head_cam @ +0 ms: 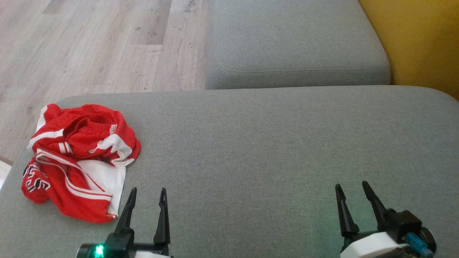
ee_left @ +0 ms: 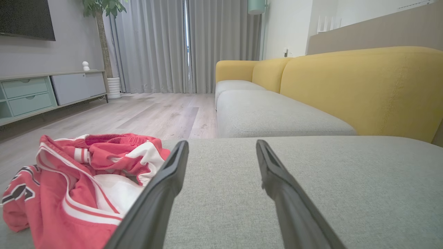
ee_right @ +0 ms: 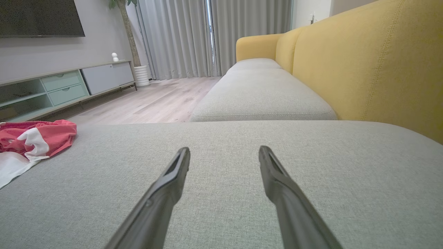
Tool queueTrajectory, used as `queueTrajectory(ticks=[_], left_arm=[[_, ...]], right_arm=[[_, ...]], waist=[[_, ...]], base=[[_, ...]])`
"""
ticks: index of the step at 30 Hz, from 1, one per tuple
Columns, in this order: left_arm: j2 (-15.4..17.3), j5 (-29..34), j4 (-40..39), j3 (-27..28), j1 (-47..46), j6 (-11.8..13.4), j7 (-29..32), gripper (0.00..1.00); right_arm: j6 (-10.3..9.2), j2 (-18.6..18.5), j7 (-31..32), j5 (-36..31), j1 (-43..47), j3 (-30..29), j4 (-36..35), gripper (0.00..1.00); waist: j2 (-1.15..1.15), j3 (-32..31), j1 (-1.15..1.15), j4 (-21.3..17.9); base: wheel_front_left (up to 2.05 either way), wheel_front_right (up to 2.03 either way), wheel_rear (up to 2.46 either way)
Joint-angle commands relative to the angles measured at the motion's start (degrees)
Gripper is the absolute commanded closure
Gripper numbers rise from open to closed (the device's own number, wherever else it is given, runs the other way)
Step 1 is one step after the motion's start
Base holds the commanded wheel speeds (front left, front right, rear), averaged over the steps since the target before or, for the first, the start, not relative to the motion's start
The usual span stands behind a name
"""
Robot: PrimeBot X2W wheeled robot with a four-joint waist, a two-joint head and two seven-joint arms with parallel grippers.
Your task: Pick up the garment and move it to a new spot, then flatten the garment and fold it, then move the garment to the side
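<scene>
pickup step: garment (head_cam: 79, 157) lay untouched
left hand (head_cam: 147, 193) and right hand (head_cam: 353, 190) were spread apart; the left, just beside the garment, likely needed to reach over it.

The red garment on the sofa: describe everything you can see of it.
The garment is red sportswear of thin, soft-looking fabric, with white panels and stripes and black-and-white lettering on one lower corner. It lies crumpled in a loose heap, neither flattened nor folded. It rests on the grey seat cushion near its left edge. Only the cushion touches it; the open left gripper sits just to its right, apart from it.
</scene>
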Motion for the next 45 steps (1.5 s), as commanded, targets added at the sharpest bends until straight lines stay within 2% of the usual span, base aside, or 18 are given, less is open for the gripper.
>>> queueTrajectory(ticks=[1,16,20,25,40,45], left_arm=[[0.18,-0.11,-1.12,1.54,-2.41,0.16,-0.62,0.0],[0.18,-0.82,0.61,1.61,-2.15,0.28,-0.62,0.0],[0.18,-0.86,0.62,1.7,-2.51,0.45,-0.62,0.0],[0.18,-1.4,0.12,2.32,-2.8,0.45,-0.62,0.0],[0.18,0.3,-1.63,6.27,-3.52,0.53,-0.62,0.0],[0.18,-0.19,-2.06,7.25,-3.85,0.52,-0.62,0.0]], right_arm=[[0.44,-0.57,-0.79,-0.33,-1.94,1.24,-1.38,0.0],[0.44,-0.56,-0.79,-0.44,-1.43,1.38,-1.07,0.0],[0.44,-0.56,-0.79,-0.45,-1.25,1.2,-1.23,0.0],[0.44,-0.56,-0.79,-0.09,-1.27,1.71,-1.49,0.0],[0.44,-0.56,-0.79,0.73,-2.65,1.11,-2.8,0.0],[0.44,-0.56,-0.79,0.48,-2.86,0.92,-2.64,0.0]], waist=[[0.0,-0.03,0.01,-0.05],[0.0,-0.29,0.01,0.22],[0.0,-0.02,0.01,1.38],[0.0,0.64,0.01,4.54],[0.0,3.21,0.01,17.82],[0.0,3.81,0.01,20.89]], base=[[0.0,0.0,0.0],[0.0,0.0,0.0],[0.0,0.0,0.0],[0.0,0.0,0.0],[0.0,0.0,0.0],[0.0,0.0,0.0]])
